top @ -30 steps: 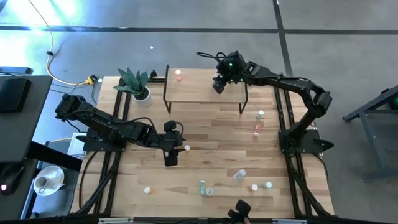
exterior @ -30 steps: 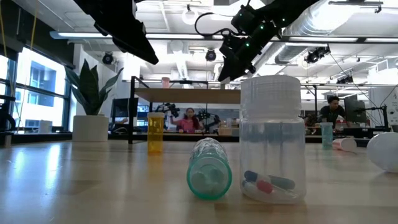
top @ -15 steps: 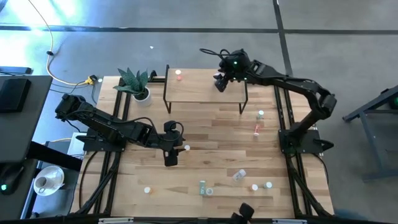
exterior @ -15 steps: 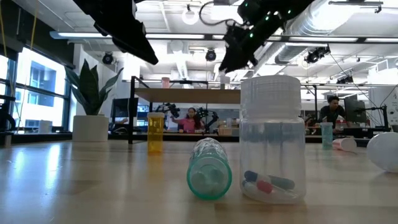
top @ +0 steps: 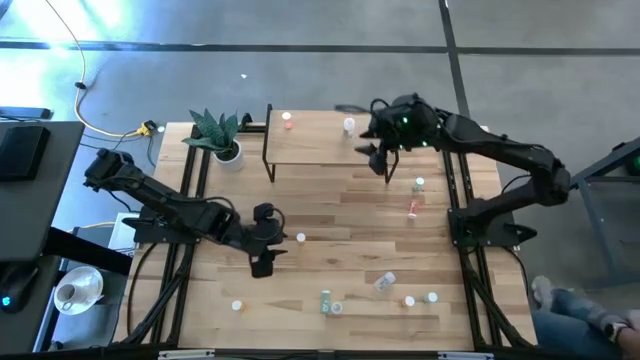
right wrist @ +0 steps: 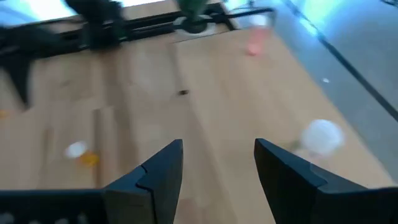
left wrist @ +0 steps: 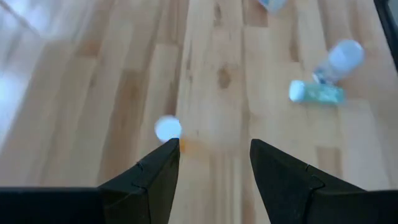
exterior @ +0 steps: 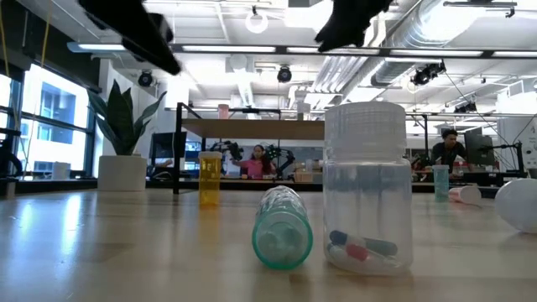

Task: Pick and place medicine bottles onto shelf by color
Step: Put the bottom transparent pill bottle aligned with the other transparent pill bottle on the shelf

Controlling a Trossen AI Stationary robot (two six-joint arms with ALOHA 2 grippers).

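Nearest to us, along the near edge of the table [top: 350, 200], several medicine bottles lie loose: a clear one [exterior: 367, 198] standing upright with pills inside, a green one [exterior: 283, 226] on its side just beside it, and a few white-capped ones further right.

A little farther in, left of centre, our left gripper [left wrist: 211, 162] hangs well above the wood with its fingers parted and nothing between them. An orange bottle [top: 299, 238] with a white cap stands below it, off to one fingertip rather than centred in the gap. We judge that closing from here would touch nothing, as the fingers are well above the bottle.

Farther right, a green bottle [top: 419, 184] and a red one [top: 412, 207] wait on the table near the shelf's right leg.

At the far side stands the shelf [top: 320, 145]. A pink-red bottle [top: 287, 119] sits near its far left corner and a white one [top: 348, 125] toward its far right. Our right gripper [right wrist: 214, 168] hovers over the shelf's right end, fingers apart and empty, with the white bottle close by. A careless swing of that arm could knock it off the board. The bottles are so small that each placement risks toppling its neighbours, or mixing the colour groups.
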